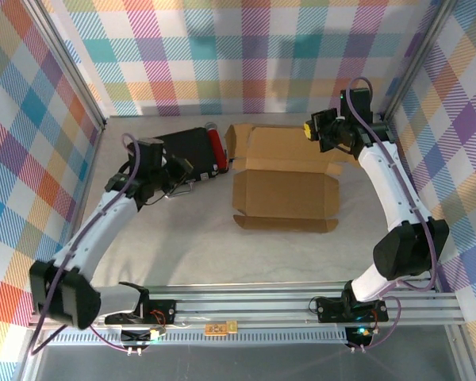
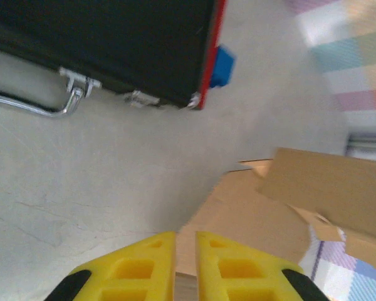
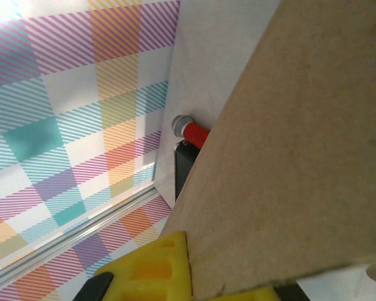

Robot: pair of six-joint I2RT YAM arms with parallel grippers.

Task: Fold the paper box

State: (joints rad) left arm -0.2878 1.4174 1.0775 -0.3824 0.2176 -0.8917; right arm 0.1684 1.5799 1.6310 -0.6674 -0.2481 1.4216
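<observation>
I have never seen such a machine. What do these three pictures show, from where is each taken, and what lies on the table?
Two robot arms stand at the near edge of a table, each ending in a two-finger pincer. One picture looks down from above; the other two come from cameras on the wrists. On the table lie a brown cardboard box, not yet folded up, and a black case with a red cylinder. The right pincer is closed on a flap of the box. The left pincer is almost closed and holds nothing.

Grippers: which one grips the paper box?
The right gripper, clamped on a raised panel of the paper box; the left gripper holds nothing, short of the cardboard.
</observation>
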